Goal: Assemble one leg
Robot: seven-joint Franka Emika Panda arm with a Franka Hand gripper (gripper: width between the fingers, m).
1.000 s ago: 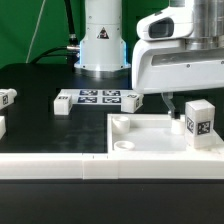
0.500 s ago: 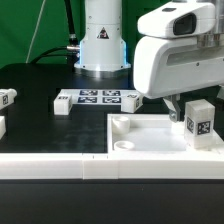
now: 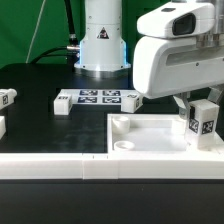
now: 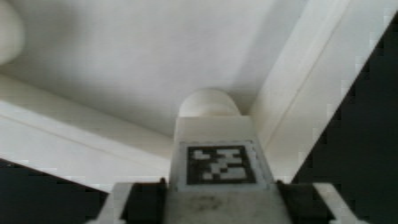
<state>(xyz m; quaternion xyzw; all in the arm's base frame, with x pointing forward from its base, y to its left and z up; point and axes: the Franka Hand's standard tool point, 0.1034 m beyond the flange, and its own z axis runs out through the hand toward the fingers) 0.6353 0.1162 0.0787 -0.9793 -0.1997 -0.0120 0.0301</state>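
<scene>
My gripper [image 3: 197, 104] is shut on a leg [image 3: 204, 119], a small white oblong block with a black-and-white marker on its face. It holds the leg upright over the far right part of the large white tray-like piece [image 3: 150, 128]. In the wrist view the leg [image 4: 217, 140] runs between my fingers [image 4: 143, 205] and its rounded end points at the tray's inner corner [image 4: 249, 70]. I cannot tell whether the leg's lower end touches the tray.
The marker board [image 3: 99, 98] lies behind the tray. Another leg [image 3: 64, 103] lies at its left end, one [image 3: 132, 98] at its right end, and one [image 3: 7, 97] at the exterior view's far left. The robot base [image 3: 101, 40] stands at the back.
My gripper has closed on the leg. The other parts have not moved.
</scene>
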